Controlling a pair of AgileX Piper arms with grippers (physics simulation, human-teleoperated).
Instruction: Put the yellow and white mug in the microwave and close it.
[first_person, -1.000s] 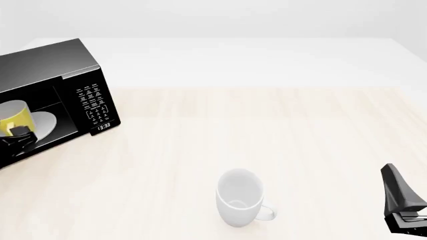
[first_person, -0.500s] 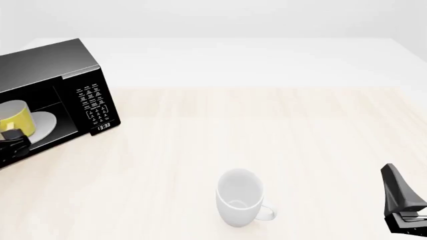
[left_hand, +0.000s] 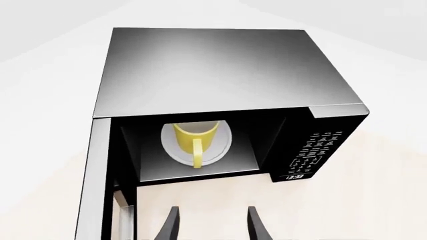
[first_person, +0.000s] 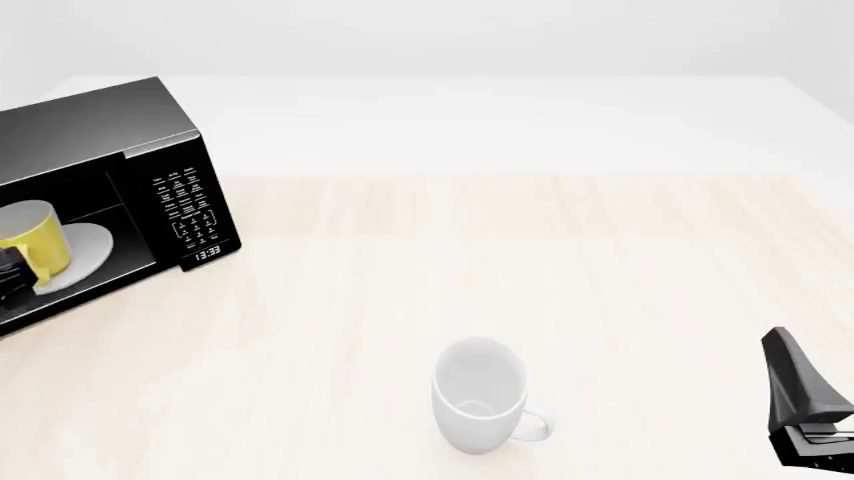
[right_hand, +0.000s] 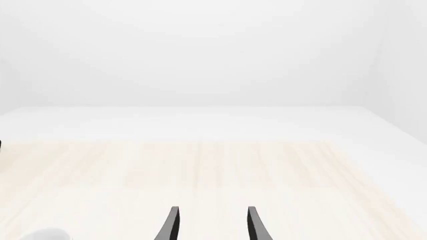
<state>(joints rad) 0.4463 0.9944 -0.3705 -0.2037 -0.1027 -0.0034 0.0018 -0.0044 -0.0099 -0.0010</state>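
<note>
The black microwave (first_person: 94, 190) stands at the table's far left with its door (left_hand: 100, 180) swung open. The yellow and white mug (first_person: 30, 235) stands upright inside on the white turntable plate (first_person: 87, 248), its handle toward the opening. In the left wrist view the mug (left_hand: 195, 140) sits on the plate (left_hand: 223, 147), clear of my fingers. My left gripper (left_hand: 212, 222) is open and empty, just outside the opening; only its tip (first_person: 7, 270) shows in the front view. My right gripper (first_person: 787, 360) is open and empty at the near right, also seen in the right wrist view (right_hand: 212, 222).
A larger all-white mug (first_person: 478, 395) stands on the wooden table near the front middle, handle to the right; its rim shows in the right wrist view (right_hand: 47, 234). The control panel (first_person: 191, 210) is on the microwave's right side.
My left gripper has drawn back out of the microwave toward the left edge, leaving the yellow mug on the plate. The right arm has not moved.
</note>
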